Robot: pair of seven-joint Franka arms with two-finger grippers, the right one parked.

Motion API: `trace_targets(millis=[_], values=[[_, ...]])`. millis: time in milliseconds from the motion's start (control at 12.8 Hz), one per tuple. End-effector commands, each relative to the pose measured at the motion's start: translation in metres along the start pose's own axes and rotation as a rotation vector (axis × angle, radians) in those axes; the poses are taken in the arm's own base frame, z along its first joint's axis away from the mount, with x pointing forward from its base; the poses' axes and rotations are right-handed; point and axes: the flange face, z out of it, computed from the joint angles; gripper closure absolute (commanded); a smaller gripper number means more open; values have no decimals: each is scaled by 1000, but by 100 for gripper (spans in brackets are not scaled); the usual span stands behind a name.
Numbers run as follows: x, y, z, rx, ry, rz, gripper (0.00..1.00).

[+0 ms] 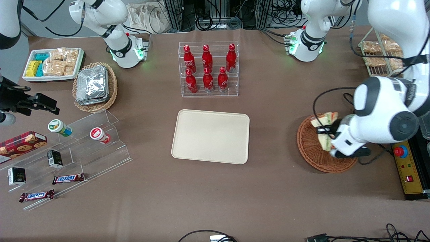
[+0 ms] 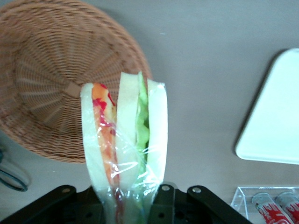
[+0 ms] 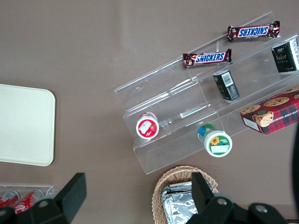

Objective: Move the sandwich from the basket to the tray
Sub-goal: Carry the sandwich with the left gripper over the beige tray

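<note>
Six red bottles (image 1: 208, 69) in a clear rack at twelve o'clock; Snickers bars (image 1: 68, 178) on clear steps (image 1: 84, 148) at eight o'clock.

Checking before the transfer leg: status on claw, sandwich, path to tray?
Claw shut on sandwich, lifted above the basket. Tray bare, toward the table's middle. Nothing on the table between basket and tray.

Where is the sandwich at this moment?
The sandwich is held in the gripper, lifted above the rim of the basket at the working arm's end of the table; the tray has nothing on it.
</note>
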Motion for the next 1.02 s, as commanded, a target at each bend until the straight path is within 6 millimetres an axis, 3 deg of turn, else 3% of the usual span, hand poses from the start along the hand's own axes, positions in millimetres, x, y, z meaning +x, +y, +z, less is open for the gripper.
trace_targets(millis=[0,235,549,941], values=[[-13,54,-1,18,5,53,89],[-32,132,21,43,13,67,87],[-34,184,67,57,6,141,85],[-26,238,161,72,-6,213,86]])
